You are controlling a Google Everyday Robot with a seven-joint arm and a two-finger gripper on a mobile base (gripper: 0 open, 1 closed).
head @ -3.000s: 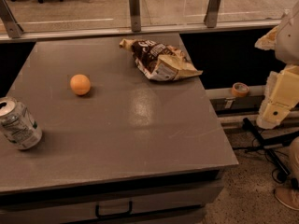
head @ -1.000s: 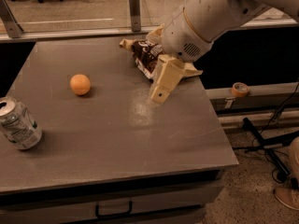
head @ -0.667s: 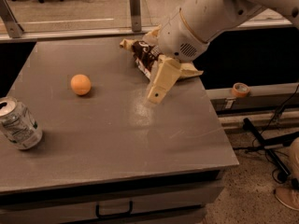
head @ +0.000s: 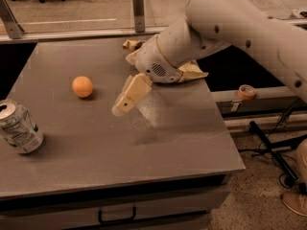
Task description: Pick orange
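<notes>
1. Table [head: 182, 147]: a flat grey top with a drawer below. The near and right edges are open drops. A rail and glass panel run along the far edge.

2. Arm [head: 240, 23]: it enters from the upper right and crosses the far right corner of the table.

3. Crumpled snack bag [head: 194, 71]: it lies at the far right, mostly hidden behind the arm.

4. Soda can [head: 18, 127]: it stands upright at the near left edge, well apart from the fruit.

5. Gripper [head: 128, 96]: it hangs above the table's middle, pointing down and to the left, to the right of the fruit and not touching it. It is fully open. It holds nothing.

6. Orange [head: 82, 86]: it rests on the left half of the table, with bare surface on all sides.

7. Tape roll [head: 247, 91]: it sits off the table on the ledge to the right.

Handling: the orange is probably light, firm and smooth, and it is likely to roll if nudged. Grasp across its widest part, centred, from above.

Clearance: the path from gripper to orange is unobstructed. A push to the left could roll the fruit toward the left edge.
</notes>
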